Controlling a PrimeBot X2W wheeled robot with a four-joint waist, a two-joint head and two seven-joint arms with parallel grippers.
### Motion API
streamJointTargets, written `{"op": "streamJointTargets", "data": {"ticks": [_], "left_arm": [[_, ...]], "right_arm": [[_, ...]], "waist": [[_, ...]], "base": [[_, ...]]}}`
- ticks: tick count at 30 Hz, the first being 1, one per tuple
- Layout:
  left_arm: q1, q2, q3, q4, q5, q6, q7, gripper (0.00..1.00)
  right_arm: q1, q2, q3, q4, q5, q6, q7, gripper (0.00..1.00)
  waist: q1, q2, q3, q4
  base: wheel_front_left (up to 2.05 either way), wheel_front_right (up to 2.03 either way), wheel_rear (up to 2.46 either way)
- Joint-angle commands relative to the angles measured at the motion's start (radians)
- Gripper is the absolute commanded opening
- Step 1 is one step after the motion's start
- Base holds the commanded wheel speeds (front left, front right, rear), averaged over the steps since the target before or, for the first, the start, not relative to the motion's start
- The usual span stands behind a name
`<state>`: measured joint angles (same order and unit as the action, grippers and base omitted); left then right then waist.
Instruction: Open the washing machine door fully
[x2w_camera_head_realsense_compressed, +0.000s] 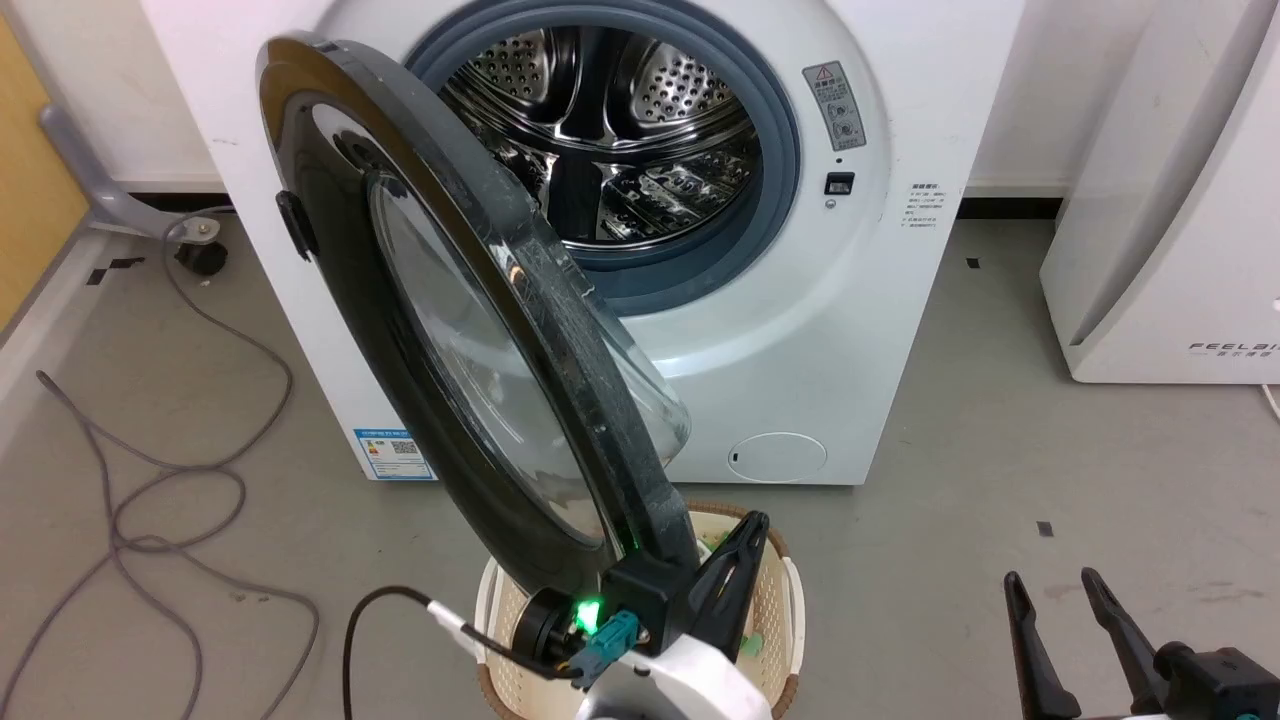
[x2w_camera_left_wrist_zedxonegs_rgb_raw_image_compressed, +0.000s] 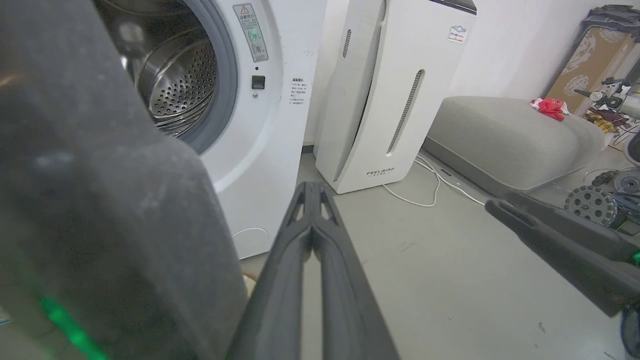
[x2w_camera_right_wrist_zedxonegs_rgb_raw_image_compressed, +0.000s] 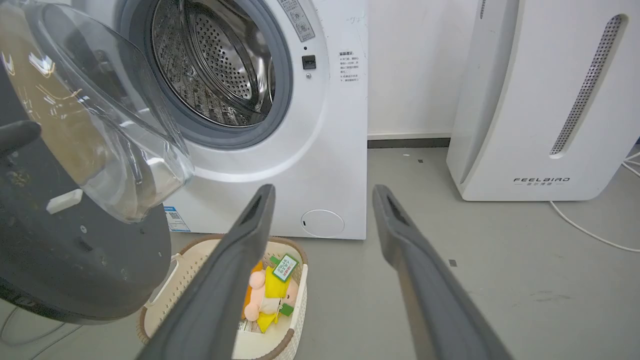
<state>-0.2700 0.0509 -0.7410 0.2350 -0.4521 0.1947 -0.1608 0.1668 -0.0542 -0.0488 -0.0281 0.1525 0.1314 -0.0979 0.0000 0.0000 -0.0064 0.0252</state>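
The left gripper (x2w_camera_head_realsense_compressed: 750, 528) has its two fingers pressed together with nothing between them. It rises just beside the lower rim of the washing machine door (x2w_camera_head_realsense_compressed: 470, 380), on its inner side. Whether it touches the rim is unclear, since the rim is a dark blur in the left wrist view. The left forearm (x2w_camera_head_realsense_compressed: 690, 680) is cut off at the bottom edge. The right gripper (x2w_camera_head_realsense_compressed: 1055, 585) sits low, fingers apart, well apart from the door. The door stands about half open from the washing machine (x2w_camera_head_realsense_compressed: 800, 340). Beneath it a basket (x2w_camera_right_wrist_zedxonegs_rgb_raw_image_compressed: 298, 300), partly hidden, holds a soft toy (x2w_camera_right_wrist_zedxonegs_rgb_raw_image_compressed: 267, 295).
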Motion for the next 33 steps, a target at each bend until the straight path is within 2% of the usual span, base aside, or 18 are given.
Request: {"op": "streamJointTargets", "data": {"ticks": [1, 11, 18, 23, 33], "left_arm": [[0.018, 0.014, 0.004, -0.003, 0.001, 0.015, -0.007, 0.0], [0.13, 0.102, 0.01, -0.126, 0.019, 0.094, 0.021, 0.0], [0.23, 0.165, 0.024, -0.271, 0.038, 0.181, 0.051, 0.0], [0.273, 0.192, 0.033, -0.344, 0.046, 0.219, 0.062, 0.0], [0.323, 0.25, 0.097, -0.485, 0.074, 0.303, 0.046, 0.0]], "right_arm": [[0.005, 0.004, -0.002, 0.005, 0.005, -0.001, 0.002, 1.0], [0.012, 0.004, -0.002, 0.005, 0.004, -0.001, 0.011, 1.0], [0.02, 0.004, -0.004, 0.006, 0.004, -0.001, 0.013, 1.0], [0.021, 0.004, -0.007, 0.005, 0.002, -0.001, 0.013, 1.0], [0.015, 0.004, -0.019, -0.009, -0.008, -0.001, 0.014, 1.0]], "waist": [[0.0, 0.0, -0.002, 0.002], [0.0, 0.0, -0.007, 0.02], [0.0, 0.0, -0.001, 0.046], [0.0, 0.0, 0.004, 0.081], [0.0, 0.0, 0.018, 0.197]], "base": [[0.0, 0.0, 0.0], [0.0, 0.0, 0.0], [0.0, 0.0, 0.0], [0.0, 0.0, 0.0], [0.0, 0.0, 0.0]]}}
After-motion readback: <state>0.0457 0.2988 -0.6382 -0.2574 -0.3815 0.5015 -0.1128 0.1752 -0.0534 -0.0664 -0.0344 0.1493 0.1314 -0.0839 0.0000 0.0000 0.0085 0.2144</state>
